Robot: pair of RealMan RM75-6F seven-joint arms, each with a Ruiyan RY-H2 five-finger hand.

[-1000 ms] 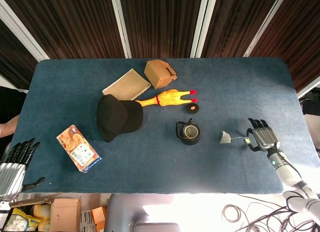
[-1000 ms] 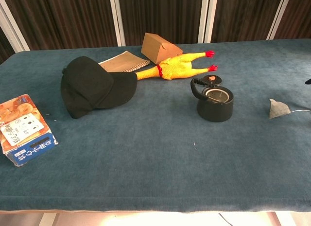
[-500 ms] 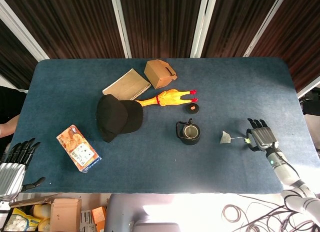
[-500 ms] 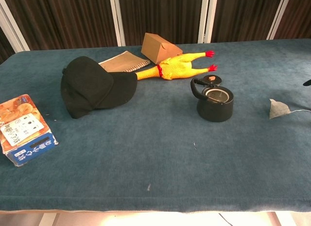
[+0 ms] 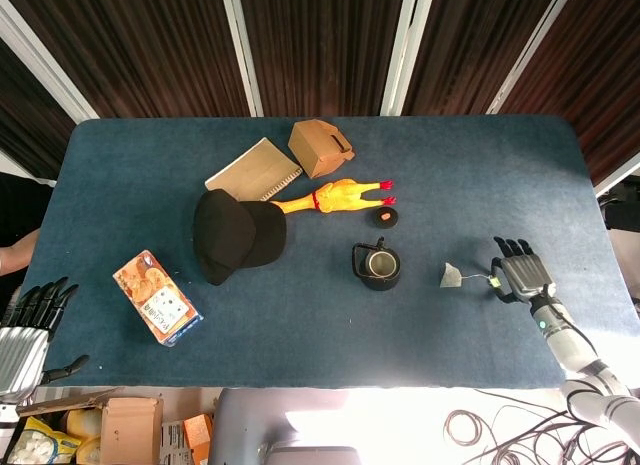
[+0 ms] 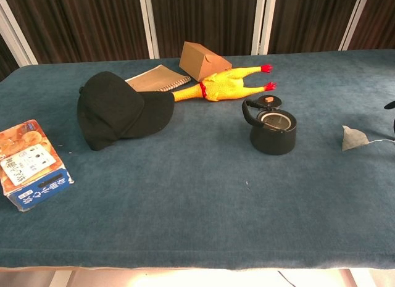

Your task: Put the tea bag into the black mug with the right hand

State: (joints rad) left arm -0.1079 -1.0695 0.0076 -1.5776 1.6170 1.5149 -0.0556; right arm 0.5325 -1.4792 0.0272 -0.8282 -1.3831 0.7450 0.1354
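The tea bag [image 5: 451, 276] lies flat on the blue table, right of the black mug [image 5: 379, 266]. Its string runs right to a small tag [image 5: 493, 281]. My right hand [image 5: 521, 270] rests just right of that tag, fingers spread, holding nothing. The chest view shows the tea bag [image 6: 352, 138] right of the mug [image 6: 273, 131], which stands upright with its handle to the back left. Only dark fingertips [image 6: 390, 105] of the right hand show at that view's right edge. My left hand [image 5: 27, 328] hangs open off the table's front left corner.
A black cap [image 5: 235, 235], a yellow rubber chicken [image 5: 335, 197], a cardboard box [image 5: 319, 147] and a notebook [image 5: 254, 169] lie behind and left of the mug. A small black lid [image 5: 385, 217] sits behind it. A snack box [image 5: 158, 297] lies at the front left.
The right hand has shifted only slightly beside the tag; a little more of its fingertips shows at the chest view's right edge. Nothing else moved.
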